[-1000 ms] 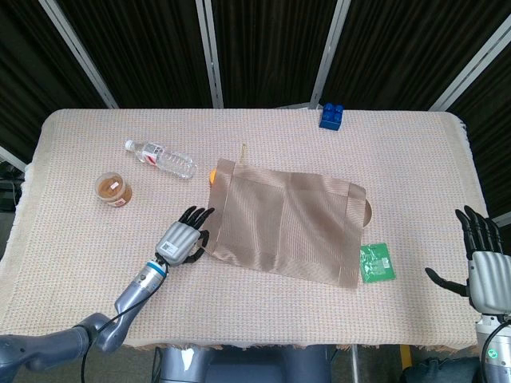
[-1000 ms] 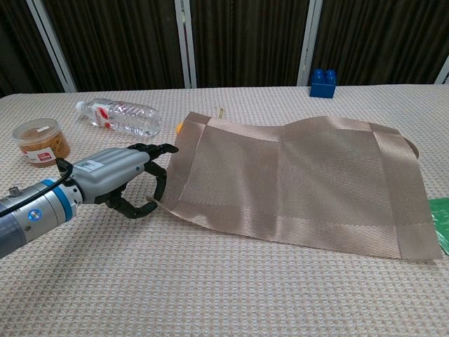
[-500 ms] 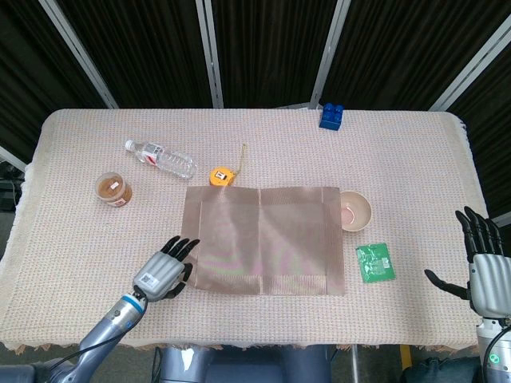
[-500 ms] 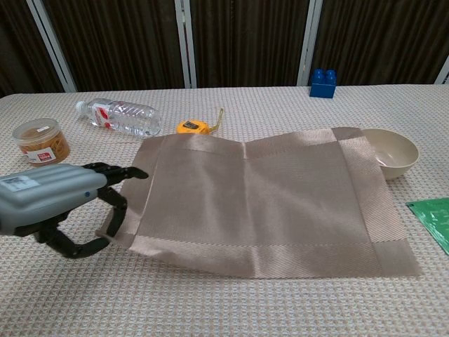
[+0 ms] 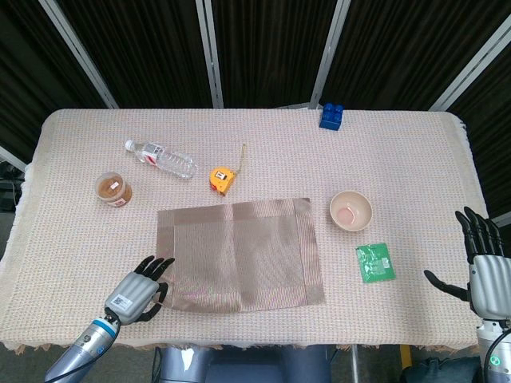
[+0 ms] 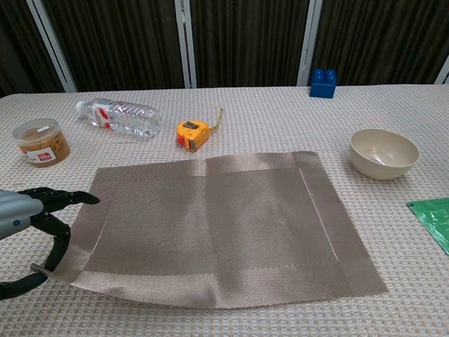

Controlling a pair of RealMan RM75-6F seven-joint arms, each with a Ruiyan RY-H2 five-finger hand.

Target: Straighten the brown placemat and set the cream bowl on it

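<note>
Head view shows the left hand [image 5: 137,290] pinching the brown placemat [image 5: 239,255] corner — straightening underway; right hand [image 5: 485,267] spread, empty — next, fetch the cream bowl [image 5: 351,211].

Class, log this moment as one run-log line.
left hand: grips placemat corner | right hand: open, idle | bowl: off mat
</note>
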